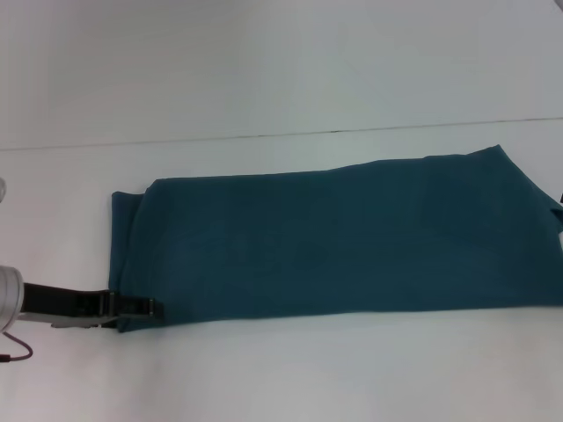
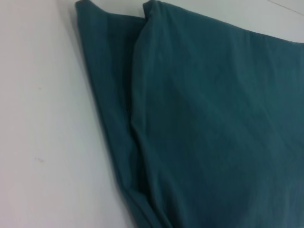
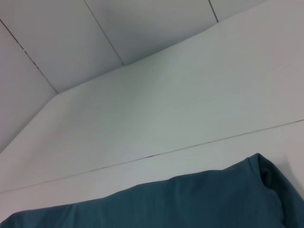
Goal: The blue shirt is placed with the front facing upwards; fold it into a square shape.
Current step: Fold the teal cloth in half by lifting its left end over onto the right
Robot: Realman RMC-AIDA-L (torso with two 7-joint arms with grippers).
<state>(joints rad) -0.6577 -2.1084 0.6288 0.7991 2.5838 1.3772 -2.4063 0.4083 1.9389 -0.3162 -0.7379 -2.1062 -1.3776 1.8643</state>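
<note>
Teal blue shirt [image 1: 334, 237] (right end cut off), lettering hidden

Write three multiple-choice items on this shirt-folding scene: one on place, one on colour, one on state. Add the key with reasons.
1. Where is the left gripper?
A. at the near left corner of the blue shirt
B. over the shirt's middle
C. beyond the shirt's far edge

2. What colour is the shirt's visible surface?
A. cream
B. plain dark teal-blue
C. red

3. How does the shirt lie on the white table?
A. spread open with both sleeves out
B. crumpled in a heap
C. folded into a long flat band

Key: 1 A, the head view shows the dark fingers at that corner. 2 B, all three views show only teal cloth, no lettering. 3 C, the head view shows one long strip, and the left wrist view shows layered edges.
</note>
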